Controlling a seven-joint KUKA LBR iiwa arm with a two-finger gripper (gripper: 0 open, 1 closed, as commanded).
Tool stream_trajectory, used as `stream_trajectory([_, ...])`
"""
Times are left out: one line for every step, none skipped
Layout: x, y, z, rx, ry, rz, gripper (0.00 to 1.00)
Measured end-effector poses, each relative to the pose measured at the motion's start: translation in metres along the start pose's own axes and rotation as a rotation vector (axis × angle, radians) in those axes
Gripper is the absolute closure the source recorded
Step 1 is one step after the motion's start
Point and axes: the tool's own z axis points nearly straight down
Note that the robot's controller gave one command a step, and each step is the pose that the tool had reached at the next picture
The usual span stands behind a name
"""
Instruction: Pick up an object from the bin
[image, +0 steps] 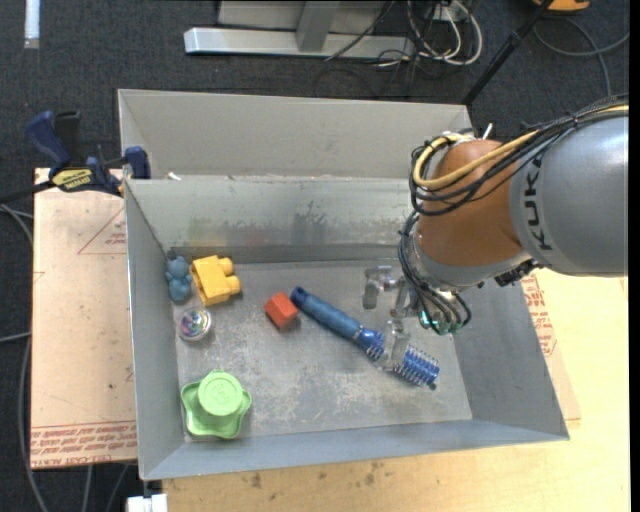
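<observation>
Pincer, fingers apart, hangs low in the bin. A blue brush lies just beside it, with a red block beyond the brush.

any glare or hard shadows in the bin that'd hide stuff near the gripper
Camera view: even, soft light, no hard shadows; a pale sheen streaks the back wall of the bin; only a faint shadow lies under the gripper by the blue brush; the small shiny ball at left carries a glint.
</observation>
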Motion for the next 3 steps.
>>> stream_trajectory([-0.002, -0.011, 0.069, -0.001, -0.002, 0.221, 0.0])
stream_trajectory([-0.003, -0.011, 0.067, -0.001, -0.006, 0.219, 1.0])
stream_trajectory([0.043, 0.024, -0.096, -0.002, -0.013, 0.225, 1.0])
